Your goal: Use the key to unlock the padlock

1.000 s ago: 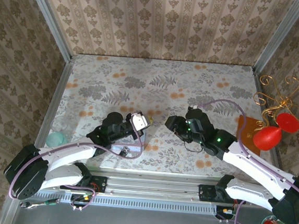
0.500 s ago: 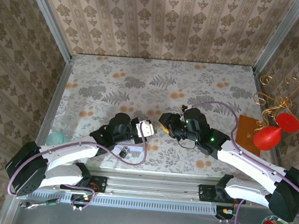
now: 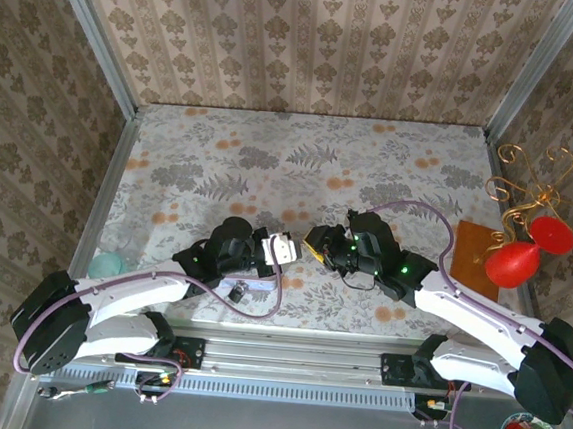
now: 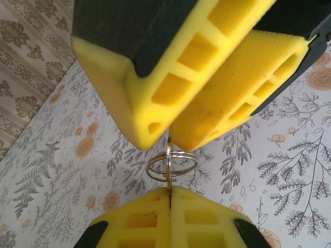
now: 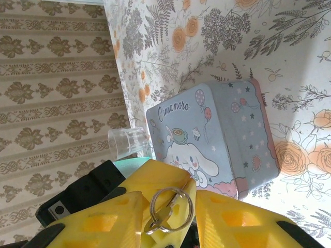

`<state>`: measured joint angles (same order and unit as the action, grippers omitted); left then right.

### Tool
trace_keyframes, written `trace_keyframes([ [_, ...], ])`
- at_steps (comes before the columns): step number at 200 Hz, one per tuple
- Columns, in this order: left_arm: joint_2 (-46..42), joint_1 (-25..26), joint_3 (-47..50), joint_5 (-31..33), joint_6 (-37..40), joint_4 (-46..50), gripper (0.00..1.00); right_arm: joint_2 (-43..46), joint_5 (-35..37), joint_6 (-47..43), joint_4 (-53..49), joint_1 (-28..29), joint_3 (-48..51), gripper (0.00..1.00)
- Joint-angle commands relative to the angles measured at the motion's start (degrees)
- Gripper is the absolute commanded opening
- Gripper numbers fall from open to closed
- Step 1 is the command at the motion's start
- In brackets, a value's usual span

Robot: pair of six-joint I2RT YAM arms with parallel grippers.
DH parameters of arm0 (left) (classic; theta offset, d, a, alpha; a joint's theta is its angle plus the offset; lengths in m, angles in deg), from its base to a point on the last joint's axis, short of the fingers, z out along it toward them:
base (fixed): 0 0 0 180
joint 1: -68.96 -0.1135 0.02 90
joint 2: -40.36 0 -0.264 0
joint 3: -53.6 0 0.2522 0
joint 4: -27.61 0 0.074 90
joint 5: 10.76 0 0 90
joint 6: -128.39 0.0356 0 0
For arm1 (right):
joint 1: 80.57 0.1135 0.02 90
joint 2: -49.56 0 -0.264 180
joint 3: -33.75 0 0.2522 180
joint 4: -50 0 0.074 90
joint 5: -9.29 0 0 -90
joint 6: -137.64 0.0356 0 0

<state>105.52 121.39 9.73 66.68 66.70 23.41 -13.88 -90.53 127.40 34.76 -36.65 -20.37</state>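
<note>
Thin silvery key [image 5: 154, 223] on wire ring [image 5: 192, 205], up off floral counter [image 5: 300, 62], btwn both arms. Left gripper [image 4: 169, 192] clamped tight on key. Right gripper [image 5: 168, 201] part-open, jaws either side of ring; contact unclear.

White arm shells [image 3: 134, 297], black joints [image 3: 51, 319], purple cables [image 3: 418, 204], green lights [image 3: 400, 271]; left gripper [image 4: 168, 140] and right gripper [image 5: 168, 206] have yellow cut-out fingers [image 4: 248, 77].

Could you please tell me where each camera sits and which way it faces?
Top external: above, behind the bases, facing down on the table; left arm, right arm visible.
Left wrist: on that arm, looking past the left claw, shut on the key, toward the right claw.
Right wrist: looking between its open fingers at the tin.
Shared: wrist views both show the key ring.
</note>
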Motion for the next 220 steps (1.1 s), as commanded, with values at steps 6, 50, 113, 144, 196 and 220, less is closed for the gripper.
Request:
trace_keyframes([
  [6,0.52,0.10,-1.79,-0.19,1.03,-0.41,0.00,0.33,-0.81,1.00,0.30,0.38,1.00,0.32],
  [50,1.45,0.08,-1.95,0.93,1.03,-1.27,0.00,-0.61,-1.58,0.99,0.65,0.46,0.31,0.29],
  [113,1.70,0.35,-1.71,1.31,0.88,-2.21,0.00,-3.11,-2.92,0.91,1.92,1.05,-0.80,0.28],
  [144,1.55,0.63,-1.35,2.08,0.45,-2.54,0.00,-3.43,-2.67,0.93,2.24,1.50,-0.79,0.22],
  [196,0.59,0.66,-0.79,2.34,0.48,-2.61,0.00,-2.44,-1.35,-0.26,0.36,1.45,-0.68,0.16],
  [220,0.40,0.66,-0.57,2.43,0.34,-2.54,0.00,-2.04,-0.85,-0.66,-0.02,1.45,-0.56,0.12],
])
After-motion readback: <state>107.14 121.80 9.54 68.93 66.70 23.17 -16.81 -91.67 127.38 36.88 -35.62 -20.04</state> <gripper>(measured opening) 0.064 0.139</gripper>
